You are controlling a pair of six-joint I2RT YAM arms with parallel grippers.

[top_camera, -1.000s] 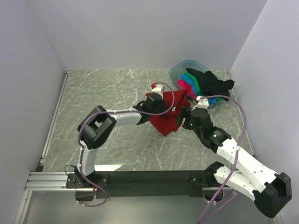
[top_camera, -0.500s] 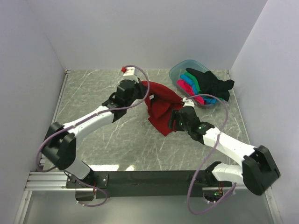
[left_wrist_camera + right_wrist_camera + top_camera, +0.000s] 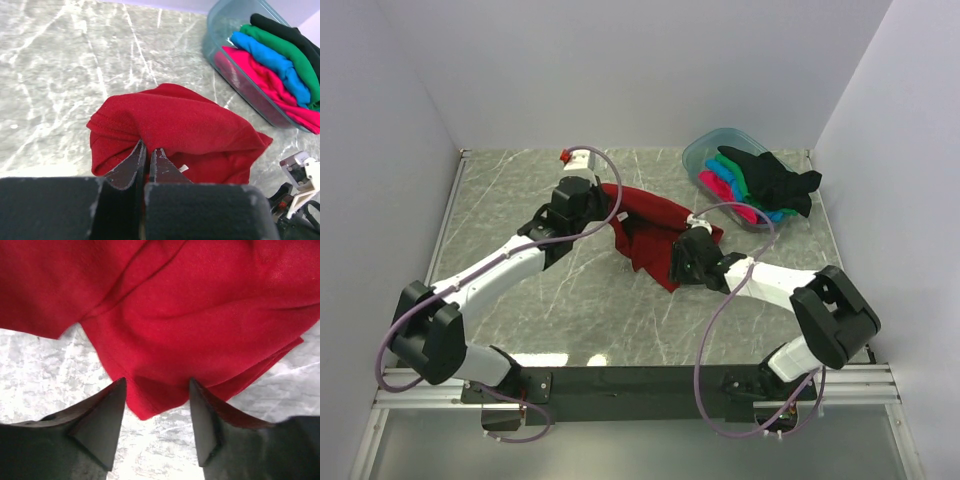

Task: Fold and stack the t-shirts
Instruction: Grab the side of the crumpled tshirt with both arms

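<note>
Left gripper [image 3: 148, 150]: fingers pinched together on a fold of the dark red t-shirt [image 3: 175, 120]. Right gripper [image 3: 157, 385]: fingers apart, shirt's corner between them.

Bright, even light; soft shadows.

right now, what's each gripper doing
Left gripper: shut on the dark red t-shirt.
Right gripper: open, jaws either side of that shirt's corner, not yet closed.

Open table [image 3: 500, 190] left of red t-shirt [image 3: 655, 228]; tub [image 3: 694, 157] at back right.
</note>
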